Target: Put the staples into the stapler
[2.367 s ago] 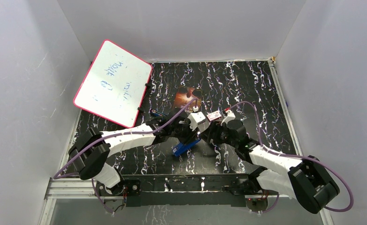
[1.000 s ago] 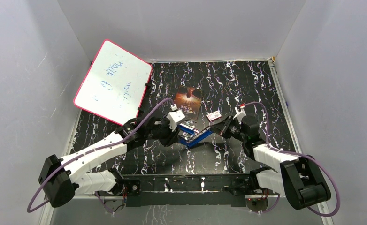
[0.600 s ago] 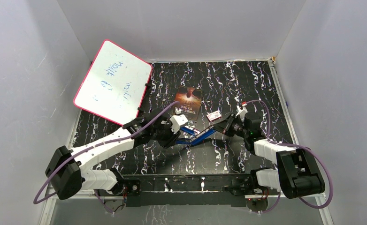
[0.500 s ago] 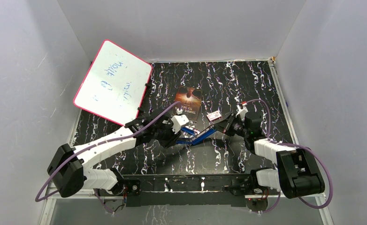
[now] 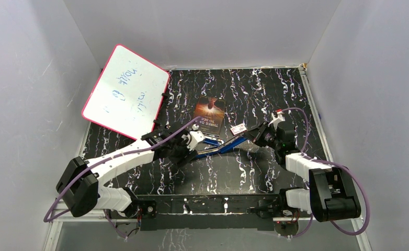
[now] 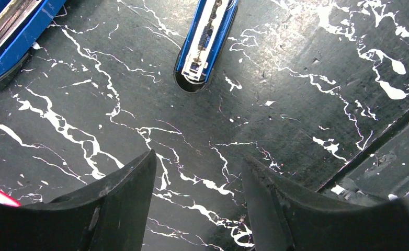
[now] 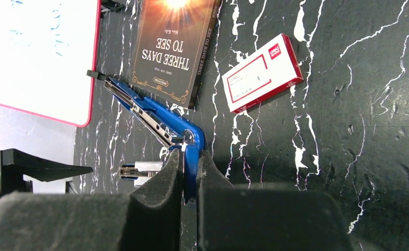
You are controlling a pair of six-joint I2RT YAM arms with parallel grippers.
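Backing off since a second ago, the left hand (image 6: 197,204) has let go and now hangs with its jaws parted over bare counter (image 5: 254,89), nothing between them, while the stapler (image 5: 233,143) has gone from a V to a wider V. At far left the whiteboard (image 5: 126,94) leans on the wall, closing that side. The stapler lies mid-counter, swung open. Its two blue halves spread apart from a hinge in the middle, and the right hand (image 7: 189,157) is clenched on one half's free end. It looks stiff but hinged, so a hold anywhere but the hinge would likely let it pivot. I cannot find a loose strip of staples; a grey ridged strip in one channel may be them. Such strips are probably light and snap easily, best pinched by their long sides. The book (image 5: 210,116) lies just behind the stapler, with the box (image 5: 239,129) just beside it. The open room is in front, toward the arms.
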